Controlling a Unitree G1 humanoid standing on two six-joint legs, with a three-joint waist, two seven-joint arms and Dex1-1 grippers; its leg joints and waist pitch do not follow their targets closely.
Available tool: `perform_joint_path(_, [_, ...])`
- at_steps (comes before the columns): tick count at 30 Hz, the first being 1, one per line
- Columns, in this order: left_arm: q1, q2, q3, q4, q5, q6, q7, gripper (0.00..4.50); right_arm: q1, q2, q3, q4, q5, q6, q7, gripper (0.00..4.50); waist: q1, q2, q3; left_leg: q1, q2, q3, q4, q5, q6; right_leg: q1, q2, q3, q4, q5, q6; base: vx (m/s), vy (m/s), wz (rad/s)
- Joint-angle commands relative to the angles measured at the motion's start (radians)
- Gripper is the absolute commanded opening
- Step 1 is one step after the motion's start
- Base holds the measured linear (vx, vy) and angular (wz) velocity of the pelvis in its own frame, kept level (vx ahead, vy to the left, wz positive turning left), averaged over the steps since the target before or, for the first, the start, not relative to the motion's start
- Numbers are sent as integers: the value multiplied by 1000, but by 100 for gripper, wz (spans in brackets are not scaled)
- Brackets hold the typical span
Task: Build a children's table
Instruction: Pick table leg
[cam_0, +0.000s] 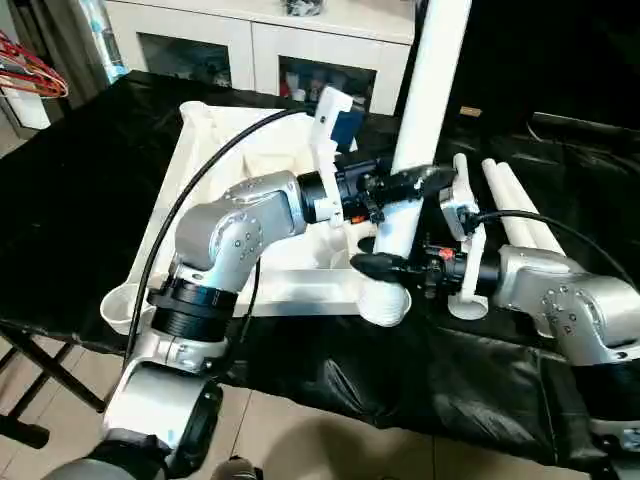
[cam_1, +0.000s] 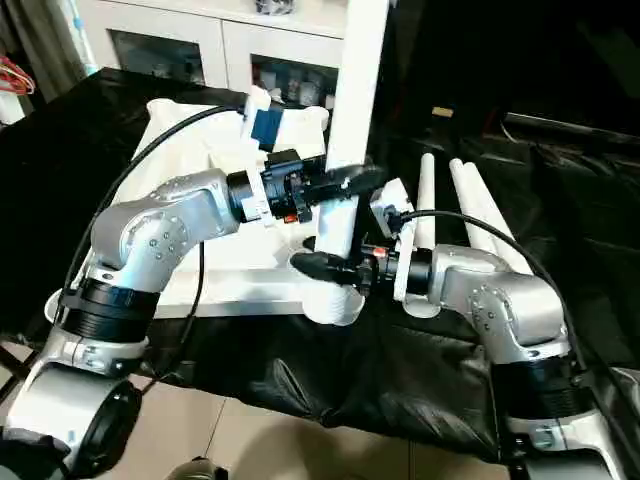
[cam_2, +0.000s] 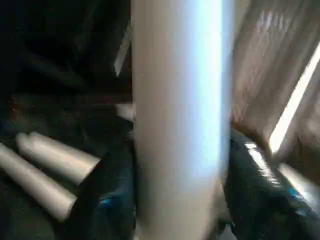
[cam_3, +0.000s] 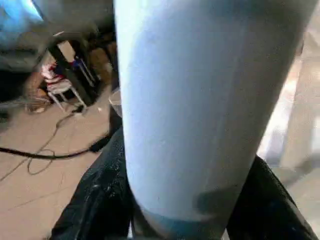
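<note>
White leg (cam_0: 428, 90) upright at frame centre, left gripper (cam_0: 412, 184) grasping it higher, right gripper (cam_0: 383, 265) grasping it near socket (cam_0: 384, 303), tabletop (cam_0: 215, 150) at left, two spare legs (cam_0: 520, 215) at right.

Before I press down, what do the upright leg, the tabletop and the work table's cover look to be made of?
Upright leg: smooth white tube with a soft sheen, likely moulded plastic. Tabletop: the same white, with a moulded raised rim, probably plastic too. Work table cover: black glossy sheet that wrinkles and catches glare, likely thin plastic film, possibly coated fabric.
</note>
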Motion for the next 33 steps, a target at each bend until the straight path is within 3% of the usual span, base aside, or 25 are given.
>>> perform_joint_path(1, [-28,-19,50,-51,-23,-71,31,259,4,16,-6,34,-23,-15,-38,189,7,-6,-76,11,24,-1,-65,-113,13,63,-55,30,-65,-97,-224,0,0,0])
perform_joint_path(4, [-28,-35,88,-75,-48,-101,50,259,-5,43,-25,51,-27,-42,-70,189,7,-5,-76,12,25,-1,-66,-127,6,62,-57,30,-67,-105,-227,0,0,0])
perform_joint_path(6, [-19,-25,84,-93,-44,-101,45,259,-7,59,-35,64,-34,-59,-94,189,7,-4,-77,13,27,-2,-67,-119,3,60,-55,30,-63,-82,-230,0,0,0])
perform_joint_path(8, [8,19,50,-118,-14,-79,18,259,-3,84,-50,79,-62,-110,-145,189,6,6,-76,14,24,-1,-67,-125,-1,58,-53,30,-63,-85,-226,0,0,0])
perform_joint_path(9, [8,19,50,-118,-14,-79,18,259,-3,84,-50,79,-62,-110,-145,189,4,3,-76,14,24,-1,-68,-131,-7,58,-51,30,-64,-95,-216,0,0,0])
perform_joint_path(10, [36,64,17,-129,27,-83,-9,259,0,100,-64,87,-87,-161,-186,189,8,14,-76,18,25,-3,-69,-135,-13,55,-53,30,-65,-103,-210,0,0,0])
perform_joint_path(12, [94,152,-55,-142,130,-130,-51,259,11,121,-86,91,-128,-242,-248,189,0,16,-75,16,24,-4,-75,-162,-32,54,-51,31,-71,-147,-172,0,0,0])
perform_joint_path(14, [149,224,-117,-127,220,-192,-85,259,22,120,-96,86,-166,-284,-293,189,-2,18,-77,18,25,-3,-75,-160,-41,55,-50,32,-70,-143,-162,0,0,0])
perform_joint_path(15, [149,224,-117,-127,220,-192,-85,259,22,120,-96,86,-166,-284,-293,189,-3,19,-77,19,25,-4,-76,-158,-40,53,-48,32,-72,-142,-157,0,0,0])
perform_joint_path(16, [169,251,-141,-117,255,-219,-97,259,26,117,-96,85,-180,-296,-309,189,-4,22,-77,21,24,-4,-77,-162,-48,51,-45,31,-69,-130,-157,0,0,0])
perform_joint_path(17, [195,290,-183,-98,308,-259,-119,259,35,122,-108,78,-189,-307,-338,189,-7,16,-76,19,23,-2,-77,-164,-45,52,-44,32,-71,-132,-155,0,0,0])
perform_joint_path(18, [217,320,-217,-85,341,-284,-141,259,43,126,-117,71,-191,-313,-356,189,-7,20,-76,19,23,-3,-80,-171,-47,52,-46,32,-71,-144,-151,0,0,0])
perform_joint_path(20, [217,320,-217,-85,341,-284,-141,259,43,126,-117,71,-191,-313,-356,189,-9,21,-77,20,24,-3,-80,-183,-51,52,-46,33,-68,-146,-151,0,0,0])
perform_joint_path(24, [275,380,-317,-62,370,-318,-250,259,97,129,-130,12,-178,-311,-355,189,-8,21,-75,20,24,-1,-81,-187,-46,50,-47,34,-68,-127,-170,0,0,0])
perform_joint_path(26, [281,383,-331,-51,378,-330,-267,259,106,128,-128,5,-180,-313,-354,189,-10,22,-75,19,25,-1,-81,-195,-46,50,-48,34,-66,-130,-175,0,0,0])
perform_joint_path(27, [285,385,-344,-42,386,-340,-282,241,114,128,-127,-1,-183,-314,-353,189,-11,27,-75,21,25,-1,-81,-199,-48,49,-48,34,-66,-133,-177,0,0,0])
perform_joint_path(28, [279,382,-371,13,418,-376,-304,230,125,123,-121,-10,-190,-319,-356,189,-13,24,-73,20,24,0,-82,-215,-48,48,-48,35,-71,-158,-172,0,0,0])
perform_joint_path(29, [271,376,-389,69,441,-398,-319,223,135,119,-116,-20,-194,-319,-359,189,-13,32,-71,22,23,-1,-83,-234,-51,46,-48,36,-74,-191,-161,0,0,0])
perform_joint_path(31, [257,366,-408,142,470,-413,-333,220,145,113,-112,-35,-195,-316,-365,189,-14,30,-71,23,20,-1,-83,-242,-51,47,-46,38,-82,-215,-141,0,0,0])
perform_joint_path(32, [256,361,-411,160,468,-413,-336,212,152,113,-111,-44,-194,-313,-367,189,-13,38,-73,22,21,-4,-84,-243,-57,49,-49,38,-78,-213,-142,0,0,0])
perform_joint_path(33, [256,361,-411,160,468,-413,-336,196,152,113,-111,-44,-194,-313,-367,189,-15,34,-75,20,22,-4,-84,-240,-58,51,-49,37,-77,-204,-145,0,0,0])
